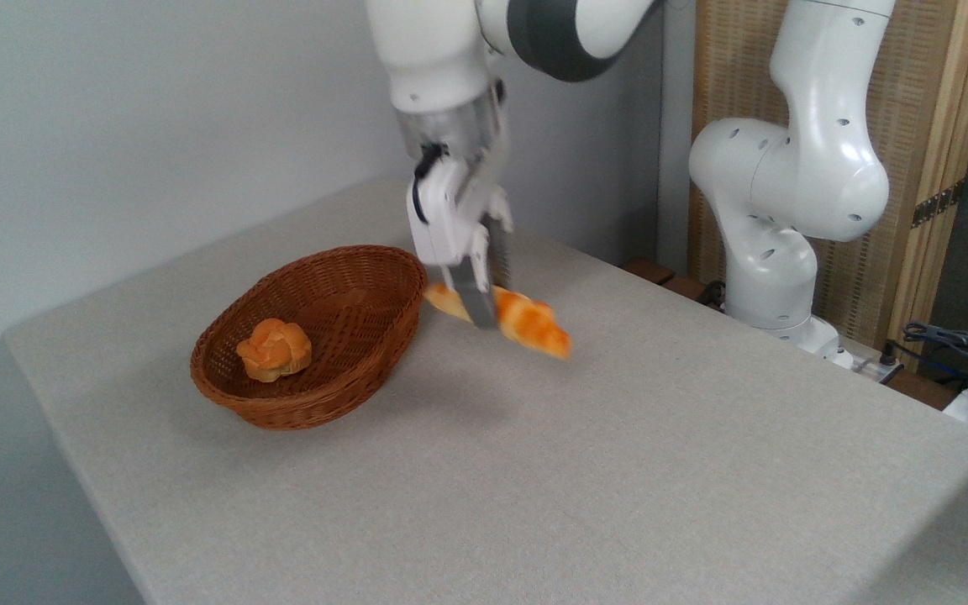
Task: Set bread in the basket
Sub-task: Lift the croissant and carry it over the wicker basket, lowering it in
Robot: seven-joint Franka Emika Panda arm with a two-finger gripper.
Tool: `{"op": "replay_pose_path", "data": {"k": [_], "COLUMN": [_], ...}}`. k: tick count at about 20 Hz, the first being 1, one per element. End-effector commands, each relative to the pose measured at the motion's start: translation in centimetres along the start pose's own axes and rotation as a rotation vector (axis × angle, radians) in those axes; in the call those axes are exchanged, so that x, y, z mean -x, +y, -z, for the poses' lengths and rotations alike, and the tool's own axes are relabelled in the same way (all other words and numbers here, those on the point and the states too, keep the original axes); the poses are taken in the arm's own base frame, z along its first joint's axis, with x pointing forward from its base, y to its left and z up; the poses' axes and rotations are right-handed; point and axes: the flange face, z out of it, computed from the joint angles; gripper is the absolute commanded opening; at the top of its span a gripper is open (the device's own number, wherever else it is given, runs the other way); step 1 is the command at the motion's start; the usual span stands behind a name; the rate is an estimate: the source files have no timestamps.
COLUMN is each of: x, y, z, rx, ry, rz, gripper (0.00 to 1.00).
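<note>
The bread (526,323), a long golden-orange braided loaf, hangs tilted above the table just right of the basket, its right end lower. My gripper (491,309) is shut on the bread near its middle, fingers pointing down. The basket (383,323), oval reddish-brown wicker, sits on the table to the left, its right rim almost under the loaf's left tip. A shadow lies on the table below the loaf.
A small round knotted orange bun (274,349) lies inside the basket at its left end. The arm's white base (774,260) stands at the table's far right edge. Cables (954,340) lie beyond the table at right. The table edge runs close to the basket's left.
</note>
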Motion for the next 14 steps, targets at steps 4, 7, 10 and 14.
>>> {"op": "replay_pose_path", "data": {"k": [4, 7, 10, 14], "x": [-7.8, -12.5, -15.2, -16.9], "y": [-3.7, -5.7, -6.8, -7.0], "z": [2.0, -0.1, -1.6, -3.2], "rx": [0.009, -0.018, -0.043, -0.034], "ry": [0.192, 0.26, 0.292, 0.282], "rz": [0.507, 0.74, 0.863, 0.913], "gripper": [0.46, 0.59, 0.71, 1.0]}}
